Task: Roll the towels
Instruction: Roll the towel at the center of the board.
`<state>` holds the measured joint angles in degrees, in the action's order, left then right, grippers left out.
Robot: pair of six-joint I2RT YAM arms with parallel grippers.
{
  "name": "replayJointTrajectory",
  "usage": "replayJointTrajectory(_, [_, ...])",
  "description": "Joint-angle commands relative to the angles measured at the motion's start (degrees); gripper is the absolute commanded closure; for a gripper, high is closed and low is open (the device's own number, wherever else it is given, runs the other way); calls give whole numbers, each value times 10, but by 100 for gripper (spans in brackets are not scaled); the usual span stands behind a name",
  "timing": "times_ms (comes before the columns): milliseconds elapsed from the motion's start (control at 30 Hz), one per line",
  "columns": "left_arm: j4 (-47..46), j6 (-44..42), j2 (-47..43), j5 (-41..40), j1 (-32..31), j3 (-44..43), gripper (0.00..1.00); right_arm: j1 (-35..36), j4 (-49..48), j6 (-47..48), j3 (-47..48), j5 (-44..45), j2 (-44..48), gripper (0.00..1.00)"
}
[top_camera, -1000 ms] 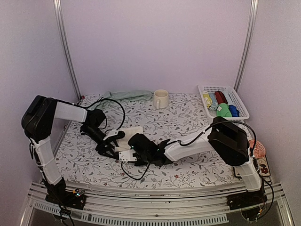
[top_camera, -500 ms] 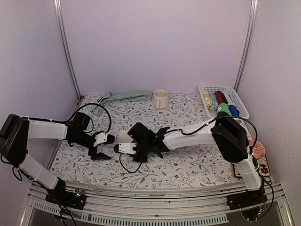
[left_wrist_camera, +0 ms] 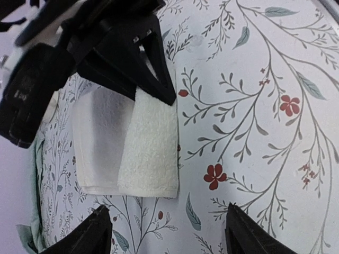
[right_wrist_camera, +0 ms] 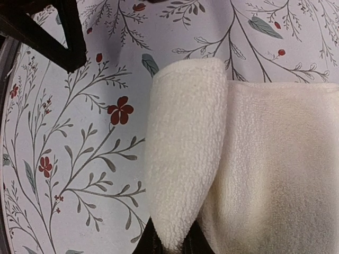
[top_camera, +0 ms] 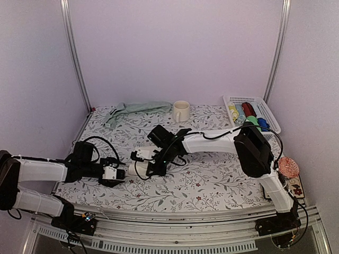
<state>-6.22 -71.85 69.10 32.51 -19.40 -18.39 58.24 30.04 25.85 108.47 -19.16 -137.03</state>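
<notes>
The cream towel (left_wrist_camera: 143, 143) lies folded on the flowered tablecloth left of centre, one edge turned over into a thick fold (right_wrist_camera: 185, 148). My right gripper (right_wrist_camera: 175, 246) is shut on that fold's end, and in the left wrist view its black jaws (left_wrist_camera: 153, 84) cover the towel's far end. My left gripper (left_wrist_camera: 169, 238) stands open just short of the towel's near edge, with nothing between its fingers. It lies low at the left (top_camera: 119, 173). The sage green towel (top_camera: 135, 108) lies crumpled at the back left.
A cream mug (top_camera: 181, 111) stands at the back centre. A white basket (top_camera: 265, 114) with several rolled coloured cloths sits at the back right. A pinkish round object (top_camera: 288, 166) lies at the right edge. The right arm (top_camera: 212, 142) stretches across the table's middle.
The left arm has drawn back left and low, away from the cream towel, its jaws now apart. The right gripper, still shut on the towel's fold, has stayed in about the same place.
</notes>
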Motion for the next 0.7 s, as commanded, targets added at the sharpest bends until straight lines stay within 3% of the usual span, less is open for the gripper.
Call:
replayJointTrajectory(0, [-78, -19, 7, -40, -35, 14, 26, -3, 91, -33, 39, -83, -41, 96])
replayJointTrajectory(667, [-140, -6, 113, -151, -128, -10, 42, -12, 126, -59, 81, -162, -67, 95])
